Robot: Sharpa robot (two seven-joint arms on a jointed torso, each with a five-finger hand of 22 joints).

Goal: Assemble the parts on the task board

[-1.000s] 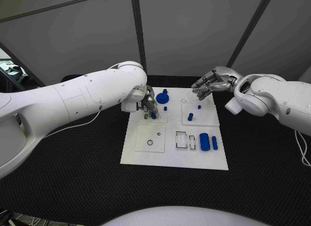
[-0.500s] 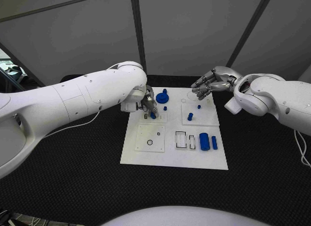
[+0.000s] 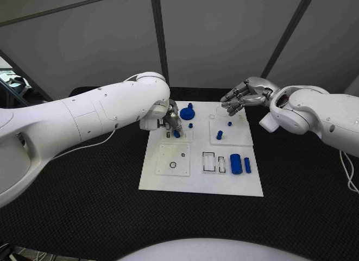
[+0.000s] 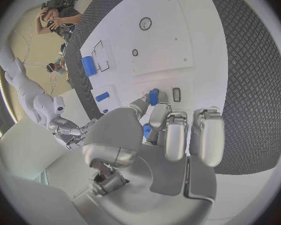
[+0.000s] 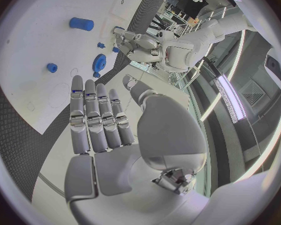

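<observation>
A: Where is the task board (image 3: 196,182)?

B: It lies in the middle of the black table (image 3: 85,201), a white plate reaching away from the robot. Its near half carries a raised square panel with a round hole (image 3: 173,164), two rectangular slots (image 3: 214,162) and, beside them, a large blue cylinder (image 3: 235,163) lying next to a thinner blue bar (image 3: 247,164).

A: And the far half?

B: A blue gear (image 3: 187,113) sits near the far edge, with a small blue peg (image 3: 190,125) just on the robot's side of it. On the right-hand raised panel stands another blue peg (image 3: 219,135), and a smaller blue stub (image 3: 229,123) beyond it.

A: What is the left hand (image 3: 170,120) doing?

B: It hangs over the far left panel of the board, fingers pointing down. A small blue part (image 3: 177,133) sits right at the fingertips; in the left wrist view the same part (image 4: 153,96) stands just beyond the fingertips (image 4: 158,110), beside a small dark slot (image 4: 176,94). Whether the fingers actually pinch it cannot be told.

A: And the right hand (image 3: 242,97)?

B: It hovers above the board's far right corner, holding nothing. Its fingers (image 5: 97,112) lie fairly straight, side by side, the thumb apart from them.
</observation>
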